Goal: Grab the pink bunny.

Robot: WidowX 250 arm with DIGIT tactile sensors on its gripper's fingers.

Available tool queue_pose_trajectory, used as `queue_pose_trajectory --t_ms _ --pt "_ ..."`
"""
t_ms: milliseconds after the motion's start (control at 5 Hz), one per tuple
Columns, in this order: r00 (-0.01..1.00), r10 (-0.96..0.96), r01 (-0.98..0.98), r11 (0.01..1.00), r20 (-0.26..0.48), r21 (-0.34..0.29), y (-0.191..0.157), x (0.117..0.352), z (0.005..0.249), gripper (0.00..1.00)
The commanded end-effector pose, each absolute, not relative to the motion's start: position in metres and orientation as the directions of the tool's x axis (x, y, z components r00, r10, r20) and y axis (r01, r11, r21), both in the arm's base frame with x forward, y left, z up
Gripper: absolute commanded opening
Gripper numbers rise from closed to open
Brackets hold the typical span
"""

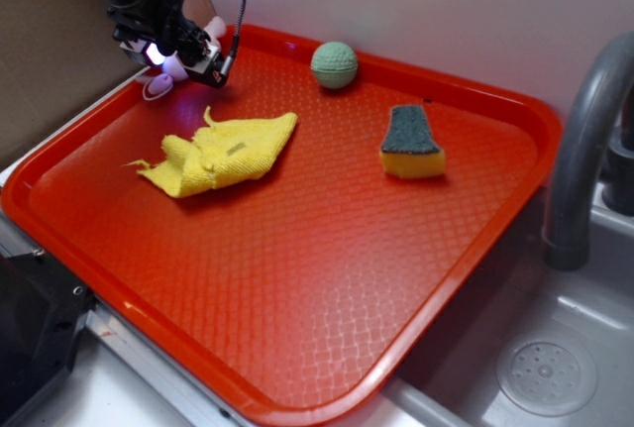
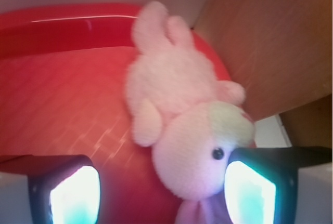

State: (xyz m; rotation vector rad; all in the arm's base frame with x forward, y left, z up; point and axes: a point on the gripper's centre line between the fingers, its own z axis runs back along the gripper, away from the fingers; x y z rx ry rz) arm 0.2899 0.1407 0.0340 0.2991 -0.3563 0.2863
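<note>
Pink bunny (image 2: 182, 130) lying between the claw's (image 2: 161, 193) spread fingers, head nearest, on red tray's (image 1: 327, 249) far corner | claw hovering apart, nothing clamped | step: descending, should centre on head, closing gently, avoiding tray rim just beyond.

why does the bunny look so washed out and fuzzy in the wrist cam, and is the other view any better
Wrist view: the pink bunny sits very close, so it is soft and out of focus, and the glowing fingers of the gripper blow out to white-cyan. Exterior view: sharper and evenly lit, but the gripper hides most of the bunny.
</note>
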Motion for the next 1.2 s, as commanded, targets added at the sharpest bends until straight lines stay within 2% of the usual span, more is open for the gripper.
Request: queue_pose_trajectory --t_ms 0,200,400,1000 --pt "0.892 0.218 -0.322 0.921 0.395 0.219 0.149 0.29 0.056 1.0" --pt "0.886 0.211 -0.303 0.937 0.413 0.171 0.144 0.281 0.075 1.0" --pt "0.875 0.226 -0.317 0.936 0.429 0.155 0.148 0.273 0.087 1.0" --pt "0.87 0.235 -0.352 0.912 0.434 0.211 0.163 0.281 0.072 1.0"
